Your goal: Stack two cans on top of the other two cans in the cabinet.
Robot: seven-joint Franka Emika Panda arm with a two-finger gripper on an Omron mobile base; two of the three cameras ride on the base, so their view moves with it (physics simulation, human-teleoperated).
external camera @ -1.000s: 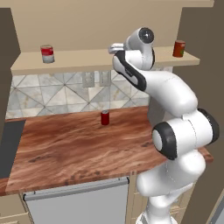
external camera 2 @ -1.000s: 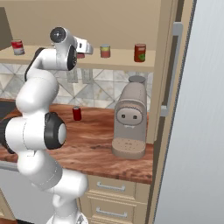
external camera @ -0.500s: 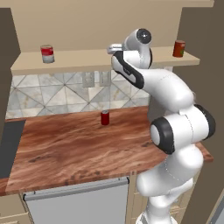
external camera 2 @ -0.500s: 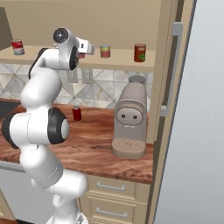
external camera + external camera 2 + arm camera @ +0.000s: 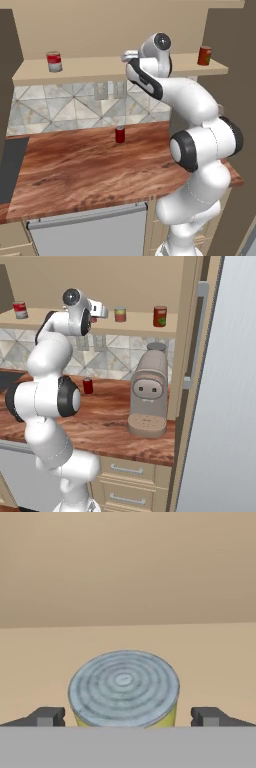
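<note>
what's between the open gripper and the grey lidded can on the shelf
Nothing visible. In the hand view the can sits right between the two open fingertips, with bare shelf on both sides and the gripper not yet closed on it.

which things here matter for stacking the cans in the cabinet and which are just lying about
Job:
- cabinet
- red can with white band
- grey-lidded yellow can, between the open end effector fingers
- orange-red can
- yellow-red can

Lying about:
- small crimson can
- coffee machine
</note>
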